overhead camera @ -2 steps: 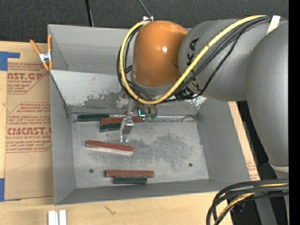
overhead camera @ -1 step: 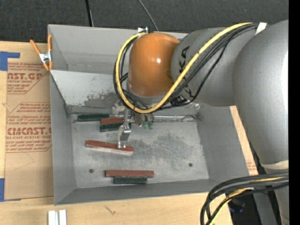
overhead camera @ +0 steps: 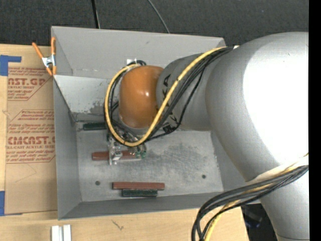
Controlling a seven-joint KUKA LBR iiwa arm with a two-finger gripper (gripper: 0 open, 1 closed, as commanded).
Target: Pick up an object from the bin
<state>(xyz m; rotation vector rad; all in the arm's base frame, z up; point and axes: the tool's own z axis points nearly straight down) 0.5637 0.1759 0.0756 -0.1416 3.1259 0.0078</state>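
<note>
Reaches into the grey metal bin (overhead camera: 65, 144) from the right. Holds the gripper (overhead camera: 115, 155) low at the bin floor, beneath an orange wrist cover (overhead camera: 138, 97) looped with yellow and black cables (overhead camera: 108, 107). Cannot tell whether the gripper is apart, together or clamped on anything, with the wrist covering it from above.

Stands directly at a flat brown stick (overhead camera: 99, 156) that lies crosswise, its brown end jutting out just left of the gripper. Shows a small green piece (overhead camera: 139, 153) just right of the gripper; cannot tell if it belongs to the same stick.

Leaves a longer brown strip (overhead camera: 138, 186) and a dark green strip (overhead camera: 139, 193) side by side, touching, well in front of the gripper toward the near wall. Leaves another dark strip (overhead camera: 94, 126) behind the gripper and to its left, near the back slope.
</note>
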